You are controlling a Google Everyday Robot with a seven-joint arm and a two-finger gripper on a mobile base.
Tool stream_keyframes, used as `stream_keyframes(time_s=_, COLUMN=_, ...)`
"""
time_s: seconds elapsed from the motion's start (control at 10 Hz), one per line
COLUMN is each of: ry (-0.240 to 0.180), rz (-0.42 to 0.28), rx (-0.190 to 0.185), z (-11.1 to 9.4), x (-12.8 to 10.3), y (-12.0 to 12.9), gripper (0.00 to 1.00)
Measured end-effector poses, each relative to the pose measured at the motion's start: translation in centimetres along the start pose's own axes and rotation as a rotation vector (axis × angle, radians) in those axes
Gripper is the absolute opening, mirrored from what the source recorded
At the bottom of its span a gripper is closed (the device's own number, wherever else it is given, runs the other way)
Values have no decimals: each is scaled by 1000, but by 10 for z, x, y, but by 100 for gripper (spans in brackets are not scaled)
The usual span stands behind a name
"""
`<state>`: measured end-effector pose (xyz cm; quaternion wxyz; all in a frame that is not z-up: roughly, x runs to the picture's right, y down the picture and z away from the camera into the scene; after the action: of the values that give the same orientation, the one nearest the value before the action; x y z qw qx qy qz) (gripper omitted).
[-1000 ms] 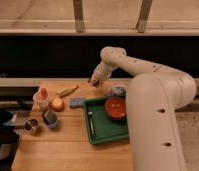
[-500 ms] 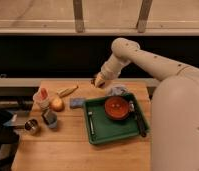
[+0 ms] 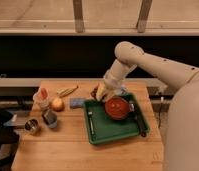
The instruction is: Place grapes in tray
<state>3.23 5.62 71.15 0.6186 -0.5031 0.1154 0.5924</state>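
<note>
The green tray (image 3: pixel 100 134) lies on the wooden table, right of centre, with a red bowl (image 3: pixel 117 107) in its far part. My gripper (image 3: pixel 100 94) hangs at the tray's far left corner, well above the rim. It is shut on the grapes (image 3: pixel 95 92), a small dark reddish cluster that shows at the left of the fingertips. The white arm reaches in from the right.
A black utensil (image 3: pixel 139 119) and a fork (image 3: pixel 90 122) lie in the tray. Left of it are a blue sponge (image 3: pixel 77 102), an apple (image 3: pixel 57 104), a banana (image 3: pixel 67 90), a cup with a red item (image 3: pixel 41 98), a grey cup (image 3: pixel 50 118) and a metal cup (image 3: pixel 31 126).
My gripper has risen and come nearer with the grapes, from behind the tray to its far left corner. The view has not shifted.
</note>
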Motion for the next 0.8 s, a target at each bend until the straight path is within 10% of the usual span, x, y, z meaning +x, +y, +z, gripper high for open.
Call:
stream_keyframes(time_s=0.4, ry=243, rz=-34, rx=-69, z=25, x=42, y=16, gripper=3)
stream_keyframes(time_s=0.8, ry=254, rz=-34, rx=-71, z=25, x=44, y=15, gripper=42)
